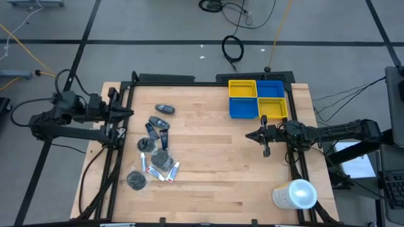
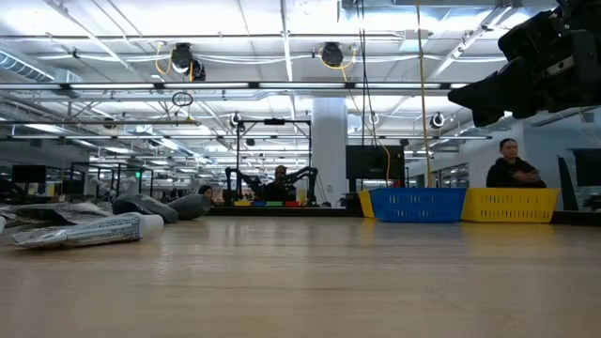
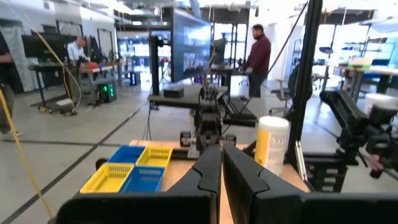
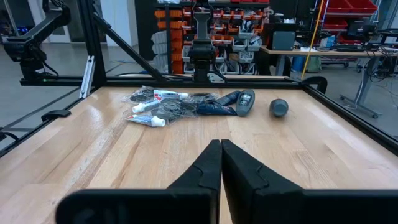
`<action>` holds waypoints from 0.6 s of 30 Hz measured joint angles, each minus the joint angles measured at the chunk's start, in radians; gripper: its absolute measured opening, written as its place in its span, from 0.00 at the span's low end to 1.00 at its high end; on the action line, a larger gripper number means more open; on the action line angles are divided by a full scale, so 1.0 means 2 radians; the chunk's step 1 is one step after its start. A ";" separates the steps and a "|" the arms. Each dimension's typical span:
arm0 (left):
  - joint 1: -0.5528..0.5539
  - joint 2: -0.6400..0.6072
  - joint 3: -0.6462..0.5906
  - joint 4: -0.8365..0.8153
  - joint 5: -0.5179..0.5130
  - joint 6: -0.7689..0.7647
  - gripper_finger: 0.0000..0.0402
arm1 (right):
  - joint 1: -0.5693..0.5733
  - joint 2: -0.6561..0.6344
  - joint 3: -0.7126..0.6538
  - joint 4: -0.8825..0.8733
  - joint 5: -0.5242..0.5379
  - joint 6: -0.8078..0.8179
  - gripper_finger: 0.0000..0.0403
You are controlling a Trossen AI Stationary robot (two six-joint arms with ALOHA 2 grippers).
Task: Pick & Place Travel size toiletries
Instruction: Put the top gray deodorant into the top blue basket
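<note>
Both arms sit parked at the edges of the pale wooden counter [image 1: 214, 157], and nothing is in hand yet. The scattered travel size toiletries [image 1: 156, 151], dark grey and blue mini bottles mixed with white tubes bearing red and blue marks, lie in a loose cluster on the left half of the counter, with a round dark item in clear wrap at the near end and a lone dark oval bottle [image 1: 164, 108] at the far end. That puts the pile just beside the left gripper [image 1: 128, 113], which rests at the left rail with its fingers pressed together, pointing across the counter. The right gripper [image 1: 251, 135], fingers likewise closed tip to tip, sits well apart from the pile, facing it from the right side, near the yellow and blue plastic bins [image 1: 257, 98]. So the left arm looks the nearer one for a pick, the right the nearer for a drop. Most of the bottles and tubes lie with their long axes roughly along the counter's near-to-far line, though the heap is jumbled, and the right wrist view shows items overlapping, some seemingly in clear wrap. Which piece lies on top is hard to make out. A big white cylinder [image 1: 294, 194] stands at the near right corner, clear of the pile.
</note>
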 joint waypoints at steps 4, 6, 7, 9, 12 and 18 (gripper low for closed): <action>0.000 0.000 0.000 0.018 0.000 0.006 0.05 | 0.000 0.000 0.000 0.000 0.000 0.000 0.01; 0.000 0.000 0.000 0.021 0.000 0.021 0.05 | 0.000 0.000 0.000 0.000 0.000 0.000 0.01; 0.000 0.000 0.000 0.024 0.000 0.032 0.05 | 0.000 0.000 0.000 0.000 0.000 0.000 0.01; 0.000 0.002 0.000 0.039 -0.012 0.061 0.05 | 0.000 0.000 0.000 0.000 0.000 0.000 0.01; 0.000 0.013 0.000 0.045 -0.080 0.072 0.05 | 0.000 0.000 0.000 0.000 0.000 0.000 0.01; 0.011 0.080 0.000 -0.021 -0.320 0.087 0.05 | 0.000 0.000 0.000 0.000 0.000 0.000 0.01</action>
